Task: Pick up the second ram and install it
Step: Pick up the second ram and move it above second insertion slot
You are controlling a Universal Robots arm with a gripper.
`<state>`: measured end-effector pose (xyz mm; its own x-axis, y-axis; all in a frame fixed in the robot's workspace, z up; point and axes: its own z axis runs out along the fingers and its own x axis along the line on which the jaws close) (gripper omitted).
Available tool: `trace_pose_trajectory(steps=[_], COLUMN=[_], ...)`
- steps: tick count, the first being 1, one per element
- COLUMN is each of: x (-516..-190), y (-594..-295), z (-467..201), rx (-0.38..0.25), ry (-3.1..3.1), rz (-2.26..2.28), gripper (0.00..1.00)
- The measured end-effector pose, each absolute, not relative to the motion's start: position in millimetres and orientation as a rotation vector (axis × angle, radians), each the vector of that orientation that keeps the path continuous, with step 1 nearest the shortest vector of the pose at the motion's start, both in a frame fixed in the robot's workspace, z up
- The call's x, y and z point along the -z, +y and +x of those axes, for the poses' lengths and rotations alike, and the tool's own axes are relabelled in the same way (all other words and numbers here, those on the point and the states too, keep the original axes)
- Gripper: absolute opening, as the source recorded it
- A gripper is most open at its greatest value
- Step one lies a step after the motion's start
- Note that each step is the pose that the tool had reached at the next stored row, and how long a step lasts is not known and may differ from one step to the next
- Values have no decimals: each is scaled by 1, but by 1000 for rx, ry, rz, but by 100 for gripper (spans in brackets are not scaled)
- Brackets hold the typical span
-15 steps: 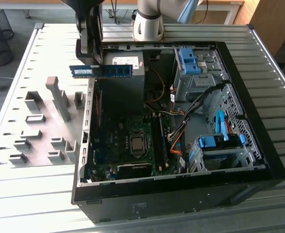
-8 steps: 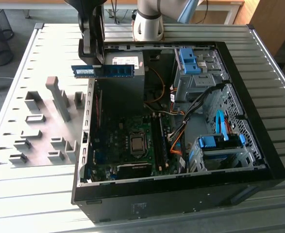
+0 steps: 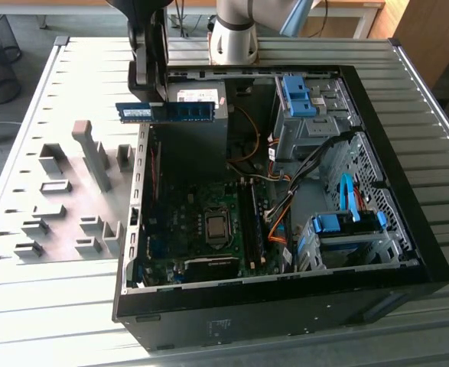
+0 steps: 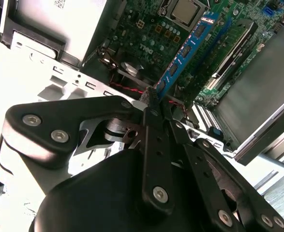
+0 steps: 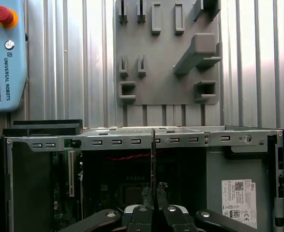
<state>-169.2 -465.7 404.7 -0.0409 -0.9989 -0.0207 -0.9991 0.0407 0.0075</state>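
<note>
The second ram (image 3: 186,112) is a long blue stick with dark chips and a white label, held level in the air over the open computer case's (image 3: 408,191) rim, at the exterior view's upper left. My gripper (image 3: 157,101) is shut on it near its middle. In the second wrist view the second ram (image 4: 185,50) juts out from my gripper (image 4: 152,96) over the motherboard. In the first wrist view the second ram (image 5: 153,159) shows edge-on as a thin line rising from my gripper (image 5: 154,191). The memory slots (image 3: 252,222) lie lower down on the board, right of the processor socket (image 3: 216,227).
A grey fixture plate (image 3: 63,199) with upright holders lies on the slatted table at the exterior view's left. Inside the case are the power supply (image 3: 197,130), blue drive-bay clips (image 3: 297,95), a drive cage (image 3: 346,229) and loose cables (image 3: 281,218). A teach pendant (image 5: 4,53) lies on the table.
</note>
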Motion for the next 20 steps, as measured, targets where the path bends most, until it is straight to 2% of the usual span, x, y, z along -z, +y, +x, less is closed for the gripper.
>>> trace_pose_trajectory(steps=[20], x=[-405], y=[-466], z=[-162], rx=[-31], ry=[2259], rz=[-2169], gripper=[14])
